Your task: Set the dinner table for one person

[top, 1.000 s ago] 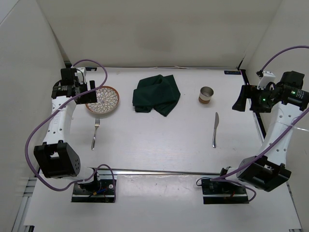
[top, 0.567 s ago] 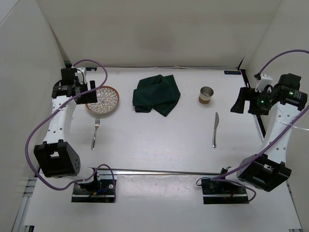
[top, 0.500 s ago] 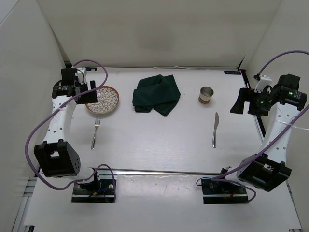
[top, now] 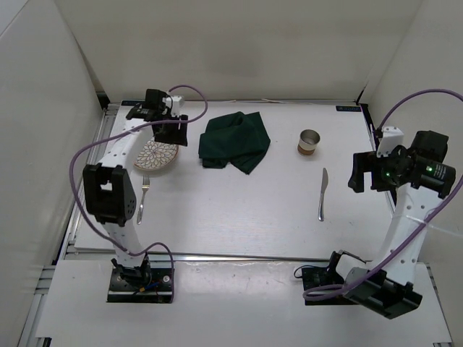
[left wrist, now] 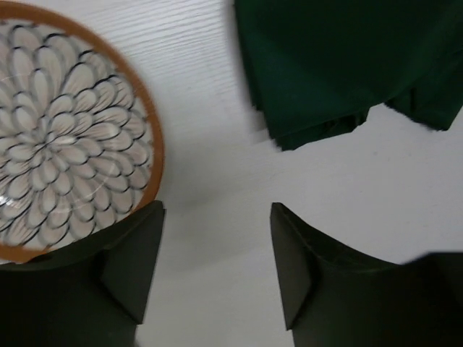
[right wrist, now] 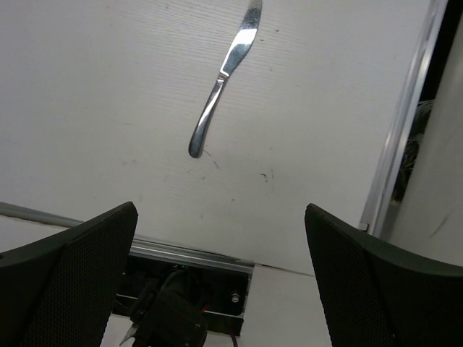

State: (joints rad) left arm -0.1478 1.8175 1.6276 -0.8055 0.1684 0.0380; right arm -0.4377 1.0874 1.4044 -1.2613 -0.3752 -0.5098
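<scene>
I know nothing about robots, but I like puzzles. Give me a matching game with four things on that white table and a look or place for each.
Things:
1 plate
2 cloth
3 cup
4 knife

Descriptions:
A upright, far right
B dark green, crumpled
C flower pattern, orange rim
D silver, lying flat

Pairs: 1-C, 2-B, 3-A, 4-D

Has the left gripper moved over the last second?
Yes. The left gripper has swung rightward across the orange-rimmed patterned plate, from its left edge to its right side, toward the crumpled dark green cloth.
</scene>
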